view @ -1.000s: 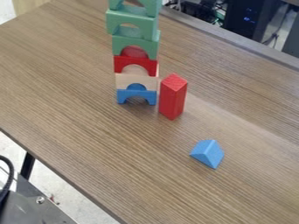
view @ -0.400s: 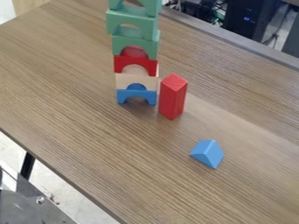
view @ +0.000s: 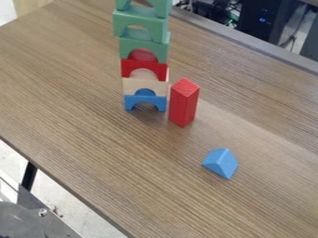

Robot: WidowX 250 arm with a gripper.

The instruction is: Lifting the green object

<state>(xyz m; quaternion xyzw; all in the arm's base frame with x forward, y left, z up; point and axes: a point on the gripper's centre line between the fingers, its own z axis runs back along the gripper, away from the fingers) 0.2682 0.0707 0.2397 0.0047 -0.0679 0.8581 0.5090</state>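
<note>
Camera view: three green blocks high on a stack at twelve o'clock

Nearest, toward the seven-to-eight-o'clock corner, a grey rounded part beside a dark metal plate with a bolt. Cannot tell the pose of the arm. Cannot tell the state of the pincer either, whether wide, narrow or loaded.

Compared with a second ago, no black curved cable now at the eight-o'clock edge. Same places as then for the stack and the loose blocks.

Cannot tell the direction from the pincer to the green blocks. Within the view, up at twelve o'clock, one above another, the highest cut by the top edge. Cannot tell which of them to call the green object.

Farther in from the near edge of the wooden table, a blue wedge between four and five o'clock. Beyond, near the centre toward one o'clock, a red block, upright, just beside the foot of the stack. At that foot, a blue arch; above, a pale arch, then a red arch, right under the green blocks. Farthest, between one and two o'clock past the table, a black computer case.
</note>
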